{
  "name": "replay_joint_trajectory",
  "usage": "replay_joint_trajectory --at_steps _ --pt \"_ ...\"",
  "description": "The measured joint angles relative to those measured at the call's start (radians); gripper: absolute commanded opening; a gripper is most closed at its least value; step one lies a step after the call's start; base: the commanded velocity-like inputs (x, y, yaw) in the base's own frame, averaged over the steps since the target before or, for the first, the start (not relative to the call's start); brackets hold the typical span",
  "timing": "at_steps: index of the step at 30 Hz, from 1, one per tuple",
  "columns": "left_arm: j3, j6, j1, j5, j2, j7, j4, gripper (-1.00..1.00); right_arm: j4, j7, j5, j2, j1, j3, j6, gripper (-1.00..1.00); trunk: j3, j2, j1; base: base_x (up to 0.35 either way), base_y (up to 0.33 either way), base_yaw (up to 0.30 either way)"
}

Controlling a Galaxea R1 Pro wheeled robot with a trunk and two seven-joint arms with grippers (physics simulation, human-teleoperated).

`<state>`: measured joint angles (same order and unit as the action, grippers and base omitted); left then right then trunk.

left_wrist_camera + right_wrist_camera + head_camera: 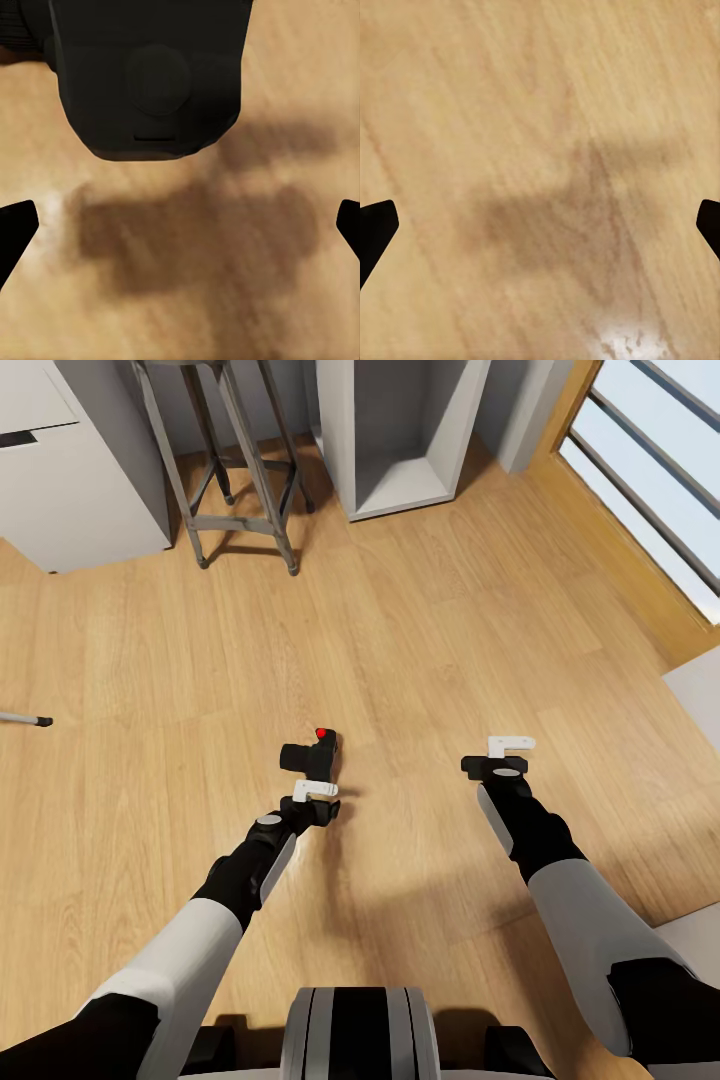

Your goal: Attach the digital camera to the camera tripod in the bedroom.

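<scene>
The digital camera (312,755), small and black with a red button on top, lies on the light wood floor just ahead of my left gripper (315,792). In the left wrist view the digital camera (150,75) lies beyond my left gripper (180,232), whose black fingertips (15,229) stand wide apart with bare floor between them. My right gripper (508,752) hovers open over bare floor to the camera's right, and the right gripper (540,232) holds nothing. One thin silver leg with a black foot, part of the camera tripod (25,718), pokes in at the left edge.
A grey metal stool (235,470) stands at the back left beside a white cabinet (80,480). A white cube shelf (400,440) is at the back centre. A wood-framed window (650,490) runs along the right. Wood floor (420,630) lies between.
</scene>
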<state>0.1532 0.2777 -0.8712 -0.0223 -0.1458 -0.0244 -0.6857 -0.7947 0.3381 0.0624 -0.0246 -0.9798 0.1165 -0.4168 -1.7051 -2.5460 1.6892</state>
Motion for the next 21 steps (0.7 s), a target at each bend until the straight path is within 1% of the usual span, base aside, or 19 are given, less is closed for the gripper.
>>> replay_joint_trajectory --at_steps 4,6,7,8,10,11,13,16,21 --pt "0.000 -0.006 0.000 0.000 0.000 0.000 -0.001 1.00 0.000 0.000 0.000 0.000 0.000 0.000 0.000 1.00 0.000 0.000 0.000 0.000 0.000 0.000" --pt "0.000 -0.024 0.000 0.000 0.000 0.000 -0.001 1.00 0.000 0.000 0.000 0.000 0.000 0.000 0.000 1.00 0.000 0.000 0.000 0.000 0.000 0.000" --pt "0.000 -0.061 0.000 0.000 0.000 0.000 0.000 1.00 0.000 0.000 0.000 0.000 0.000 0.000 0.000 1.00 0.000 0.000 0.000 0.000 0.000 0.000" --pt "0.000 -0.074 0.000 0.000 0.000 0.000 0.000 1.00 0.000 0.000 0.000 0.000 0.000 0.000 0.000 1.00 0.000 0.000 0.000 0.000 0.000 0.000" --pt "0.000 -0.129 0.000 0.000 0.000 0.000 0.008 1.00 0.000 0.000 0.000 0.000 0.000 0.000 0.000 1.00 0.000 0.000 0.000 0.000 0.000 0.000" --pt "0.000 -0.190 0.000 0.000 0.000 0.001 0.034 1.00 0.000 0.000 0.000 0.000 0.000 0.000 0.000 1.00 0.000 0.000 0.000 0.000 0.000 0.000" --pt "-0.001 -0.220 0.000 0.000 0.000 0.001 0.052 1.00 0.000 0.000 0.000 0.000 0.000 0.000 0.000 1.00 0.000 0.000 0.000 0.000 0.000 0.000" --pt "-0.001 -0.235 0.000 0.000 0.000 0.001 0.064 1.00 0.000 0.000 0.000 0.000 0.000 0.000 0.000 1.00 0.000 0.000 0.000 0.000 0.000 0.000" --pt "-0.001 -0.238 0.000 0.000 0.000 0.001 0.067 1.00 0.001 0.000 0.000 0.000 0.000 0.000 0.000 1.00 0.000 0.000 0.000 0.000 0.000 0.000"
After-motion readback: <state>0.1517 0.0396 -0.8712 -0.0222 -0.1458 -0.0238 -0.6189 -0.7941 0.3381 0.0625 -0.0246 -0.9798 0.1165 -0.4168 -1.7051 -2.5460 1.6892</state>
